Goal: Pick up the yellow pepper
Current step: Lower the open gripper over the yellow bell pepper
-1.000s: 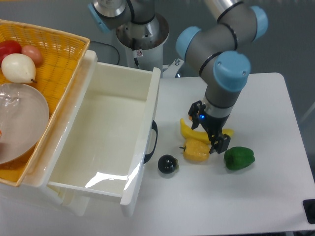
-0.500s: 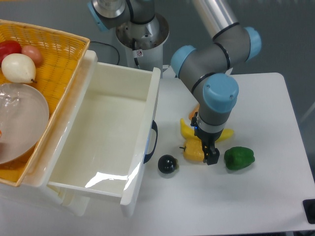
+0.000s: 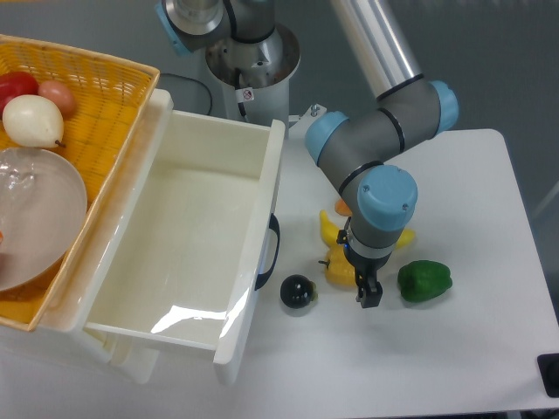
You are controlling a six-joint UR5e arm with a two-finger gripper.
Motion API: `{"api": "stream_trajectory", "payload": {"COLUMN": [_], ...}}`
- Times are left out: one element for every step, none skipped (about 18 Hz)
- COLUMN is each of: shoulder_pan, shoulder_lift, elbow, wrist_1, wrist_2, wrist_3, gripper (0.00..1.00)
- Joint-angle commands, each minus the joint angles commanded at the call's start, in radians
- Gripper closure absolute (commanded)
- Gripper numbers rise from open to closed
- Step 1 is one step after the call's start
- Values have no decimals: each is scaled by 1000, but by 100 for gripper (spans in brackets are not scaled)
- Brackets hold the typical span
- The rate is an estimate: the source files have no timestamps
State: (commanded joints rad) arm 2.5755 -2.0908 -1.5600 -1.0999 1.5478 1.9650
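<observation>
Small blocky yellow pepper (image 3: 339, 269) lying on the white table (image 3: 454, 349), just right of the white open drawer (image 3: 192, 236). Black two-finger gripper (image 3: 360, 284) at the end of the grey and blue arm (image 3: 376, 166) down over the right side of that pepper, one dark finger (image 3: 369, 294) showing at the pepper's right edge, tip still well above the table. The two fingers are still apart, not squeezing the pepper. Long curved yellow banana (image 3: 330, 229) just behind the pepper, partly under the arm. Shiny green bell pepper (image 3: 424, 281) just to the right of the gripper. Small round black ball-like thing (image 3: 297, 291) just left of the yellow pepper. Yellow woven basket (image 3: 96, 96) far left, holding a pale round fruit (image 3: 31, 120), red fruit (image 3: 16, 85) and a clear bowl (image 3: 35, 218).
</observation>
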Motion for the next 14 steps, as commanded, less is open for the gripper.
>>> {"api": "stream_trajectory", "payload": {"shoulder_pan": [0, 2, 3, 3, 3, 5, 5, 8, 9, 12, 15, 15, 17, 18], "shoulder_lift": [2, 3, 5, 6, 8, 8, 8, 9, 9, 14, 14, 15, 15, 14], "elbow": [-2, -3, -6, -9, -23, -25, -26, -25, -25, -29, -29, -32, -34, -34], "wrist_1": [-2, -2, -3, -2, 0, 0, 0, 0, -2, -2, -2, -2, -2, -2], "wrist_2": [-3, -5, -8, -9, -9, -11, -12, -18, -35, -46, -46, -46, -48, -49], "wrist_3": [5, 5, 5, 6, 9, 20, 24, 26, 26, 32, 40, 41, 41, 43], "gripper": [0, 0, 0, 0, 0, 0, 0, 0, 0, 0, 0, 0, 0, 0]}}
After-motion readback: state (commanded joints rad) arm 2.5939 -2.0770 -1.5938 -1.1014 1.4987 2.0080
